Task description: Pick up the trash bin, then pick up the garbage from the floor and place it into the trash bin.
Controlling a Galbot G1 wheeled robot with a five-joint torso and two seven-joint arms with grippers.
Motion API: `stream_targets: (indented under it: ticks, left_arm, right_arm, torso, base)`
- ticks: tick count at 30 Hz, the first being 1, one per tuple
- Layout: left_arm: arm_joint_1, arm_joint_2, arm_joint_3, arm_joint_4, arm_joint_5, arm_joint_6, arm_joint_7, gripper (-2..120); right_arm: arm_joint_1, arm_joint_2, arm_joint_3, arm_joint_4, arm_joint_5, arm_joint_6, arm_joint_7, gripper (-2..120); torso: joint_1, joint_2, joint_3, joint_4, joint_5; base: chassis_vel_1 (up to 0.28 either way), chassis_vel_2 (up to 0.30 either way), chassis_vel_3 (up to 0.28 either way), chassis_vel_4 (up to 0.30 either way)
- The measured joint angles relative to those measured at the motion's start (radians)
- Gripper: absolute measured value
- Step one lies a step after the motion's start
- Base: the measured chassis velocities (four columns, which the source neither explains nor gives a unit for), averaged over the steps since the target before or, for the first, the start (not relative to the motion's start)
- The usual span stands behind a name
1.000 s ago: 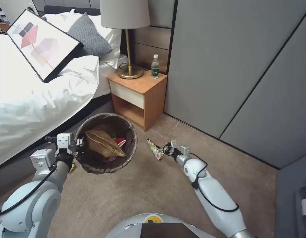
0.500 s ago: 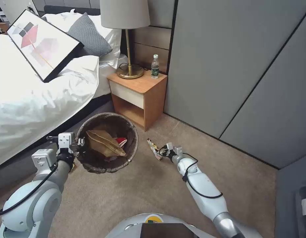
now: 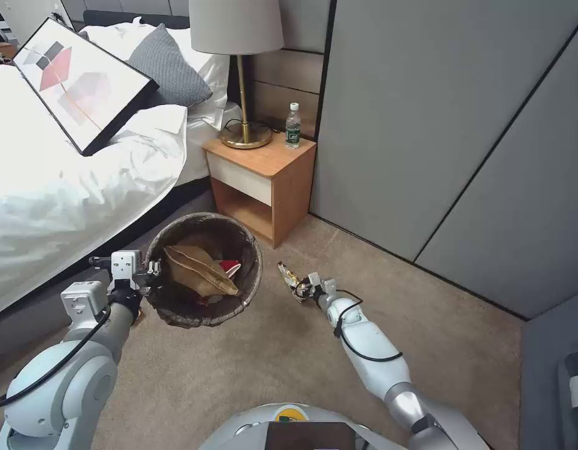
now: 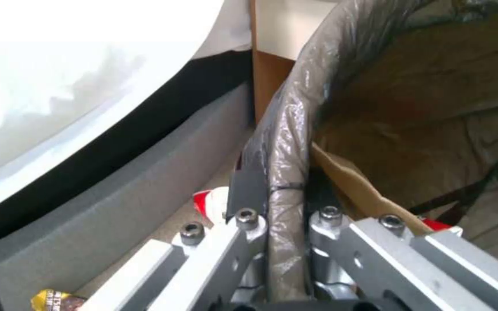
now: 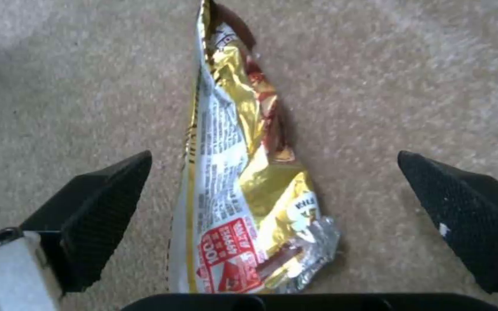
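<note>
Lying on the beige carpet (image 3: 289, 350) just right of the trash bin (image 3: 204, 278), a yellow snack wrapper (image 5: 243, 181) sits directly between the spread fingers (image 5: 96, 211) of the right gripper (image 3: 303, 289), which is lowered to the floor with its black pads well apart on either side and touching nothing. The left gripper (image 3: 152, 271) is clenched on the trash bin's near-left rim, one finger (image 4: 246, 196) outside the dark bag liner and the other inside, holding the bin beside the bed (image 3: 57, 187). Inside the bin lie a tan paper bag (image 3: 198, 272) and a red scrap (image 3: 230, 266). Farther off stands a wooden nightstand (image 3: 264, 181).
</note>
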Motion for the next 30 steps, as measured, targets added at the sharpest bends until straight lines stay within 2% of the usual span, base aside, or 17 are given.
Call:
stream_targets:
  ticks: [10,21,25,26,30]
  left_arm:
    - [0.002,0.001,-0.001,0.0,0.0,0.0,0.001,2]
    - [0.003,0.001,0.0,0.0,0.001,0.0,0.002,2]
    - [0.003,0.002,0.001,0.0,0.001,0.0,0.002,2]
    - [0.003,0.002,0.001,0.0,0.001,0.0,0.002,2]
    - [0.003,0.002,0.0,0.0,0.002,0.0,0.002,2]
  right_arm:
    - [0.044,0.043,0.015,-0.108,-0.044,0.039,-0.002,100]
    - [0.057,0.056,0.023,-0.162,-0.055,0.061,-0.002,100]
    - [0.057,0.057,0.024,-0.169,-0.057,0.064,-0.006,86]
    - [0.057,0.057,0.024,-0.169,-0.057,0.064,-0.006,86]
    - [0.057,0.058,0.025,-0.173,-0.062,0.069,-0.007,68]
  torso:
    - [0.0,0.0,0.0,0.0001,0.0]
    - [0.0,0.0,0.0,0.0,0.0001]
    - [0.0,0.0,0.0,0.0,0.0001]
    - [0.0,0.0,0.0,0.0,0.0001]
    - [0.0,0.0,0.0,-0.0002,0.0]
  base:
    - [0.0,0.0,0.0,0.0]
    - [0.0,0.0,0.0,0.0]
    - [0.0,0.0,0.0,0.0]
    - [0.0,0.0,0.0,0.0]
    - [0.0,0.0,0.0,0.0]
